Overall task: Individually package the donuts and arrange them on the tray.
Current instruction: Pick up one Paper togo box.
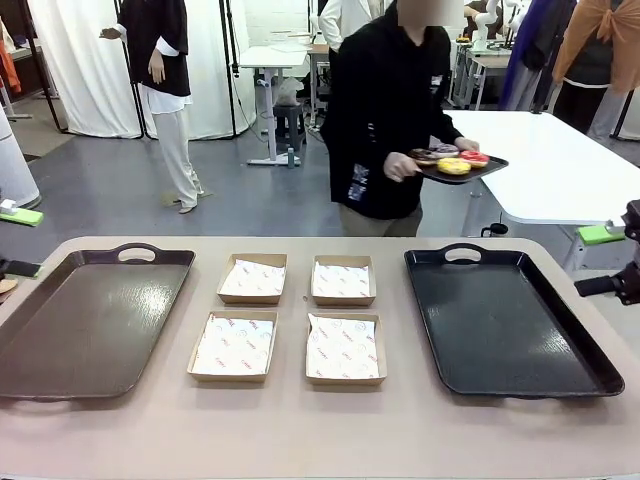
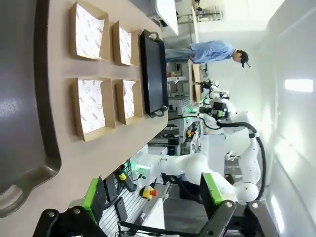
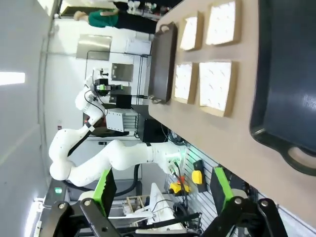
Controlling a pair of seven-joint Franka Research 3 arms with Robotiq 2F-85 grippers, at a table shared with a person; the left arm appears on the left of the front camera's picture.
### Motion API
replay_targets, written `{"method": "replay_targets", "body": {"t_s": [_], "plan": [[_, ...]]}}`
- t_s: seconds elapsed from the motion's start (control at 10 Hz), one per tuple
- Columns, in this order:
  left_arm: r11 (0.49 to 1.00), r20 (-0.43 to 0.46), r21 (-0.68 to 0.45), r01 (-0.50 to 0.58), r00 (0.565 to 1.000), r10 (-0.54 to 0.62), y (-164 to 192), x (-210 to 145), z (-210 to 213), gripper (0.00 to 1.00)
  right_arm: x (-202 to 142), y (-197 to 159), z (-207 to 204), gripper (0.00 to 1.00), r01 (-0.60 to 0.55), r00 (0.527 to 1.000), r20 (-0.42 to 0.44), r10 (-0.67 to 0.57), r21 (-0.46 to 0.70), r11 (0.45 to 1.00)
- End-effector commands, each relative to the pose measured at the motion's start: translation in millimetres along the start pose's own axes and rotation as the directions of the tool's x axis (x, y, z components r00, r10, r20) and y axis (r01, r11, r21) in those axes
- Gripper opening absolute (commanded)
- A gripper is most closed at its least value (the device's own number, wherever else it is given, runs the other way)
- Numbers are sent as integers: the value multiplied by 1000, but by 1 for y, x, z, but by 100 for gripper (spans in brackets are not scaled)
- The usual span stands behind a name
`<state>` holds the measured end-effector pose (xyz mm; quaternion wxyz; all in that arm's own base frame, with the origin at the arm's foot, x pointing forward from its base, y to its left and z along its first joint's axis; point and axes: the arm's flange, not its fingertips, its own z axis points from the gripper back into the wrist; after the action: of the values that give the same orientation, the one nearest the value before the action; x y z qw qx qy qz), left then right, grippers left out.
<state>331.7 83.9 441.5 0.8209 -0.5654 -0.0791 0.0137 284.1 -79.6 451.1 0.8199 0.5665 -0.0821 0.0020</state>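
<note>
There is a faint red printed pattern on the white paper liners (image 1: 233, 345) inside the four cardboard boxes (image 1: 345, 380); it is too small to read. The boxes sit in two rows of two in the middle of the table (image 1: 300, 440), between a brown tray (image 1: 60, 340) on the robot's left and a black tray (image 1: 500, 340) on its right.

The donuts (image 1: 453, 160) are not on the table. They lie close together on a small dark tray (image 1: 492, 167) that a person (image 1: 385, 100) in a black top carries at waist height at the far side. One donut is glossy red (image 1: 474, 157), one is yellow (image 1: 453, 167), and two are darker (image 1: 428, 156), their toppings too small to make out.

In the left wrist view the left gripper (image 2: 150, 195) has its green-padded fingers (image 2: 92, 197) spread wide with nothing between them, off the table's edge. The right gripper (image 3: 163, 190) stands the same way, fingers (image 3: 221, 190) wide apart and empty.
</note>
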Motion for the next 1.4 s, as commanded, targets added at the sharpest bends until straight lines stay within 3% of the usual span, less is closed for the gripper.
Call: {"method": "replay_targets", "body": {"t_s": [0.0, 0.4, 0.5, 0.6, 1.3], "plan": [[997, 25, -69, 23, 999, -21, 11, 5, 15, 100, -10, -17, 13, 100, 12, 1000, -9, -12, 3, 1000], [996, 16, -79, -31, 999, 32, 33, -9, 33, 100, -25, -39, 54, 100, 49, 998, 39, -50, 33, 998], [999, -23, -33, -8, 1000, 8, 30, -11, 27, 100, -24, -34, 51, 100, 24, 999, 26, -24, 20, 1000], [997, 29, -74, -39, 999, 41, 31, -9, 32, 100, -27, -37, 46, 100, 72, 996, 54, -73, 26, 997], [997, 29, -74, -39, 999, 41, 31, -9, 32, 100, -27, -37, 46, 100, 72, 996, 54, -73, 26, 997]]}}
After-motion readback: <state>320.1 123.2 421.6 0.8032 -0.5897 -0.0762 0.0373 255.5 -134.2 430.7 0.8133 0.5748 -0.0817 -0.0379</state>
